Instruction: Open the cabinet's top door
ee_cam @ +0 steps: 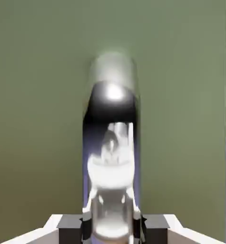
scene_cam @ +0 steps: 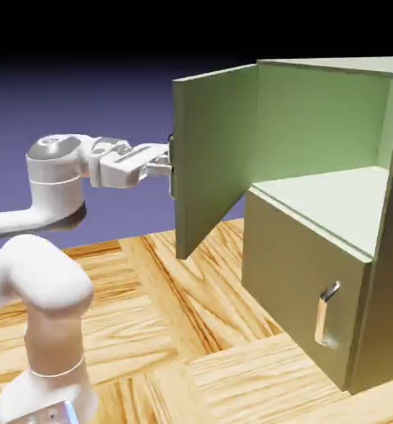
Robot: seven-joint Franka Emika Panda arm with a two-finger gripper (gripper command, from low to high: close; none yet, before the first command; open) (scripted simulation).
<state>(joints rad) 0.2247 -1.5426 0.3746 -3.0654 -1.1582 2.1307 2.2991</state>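
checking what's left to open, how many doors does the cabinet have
2: the top door, swung open with the gripper at its handle, and the lower door, shut beneath it.

Arm [scene_cam: 59, 277] bent, tool [ee_cam: 112, 226] apparently closed

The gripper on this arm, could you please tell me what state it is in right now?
Gripper: closed, holding the silver handle of the top door.
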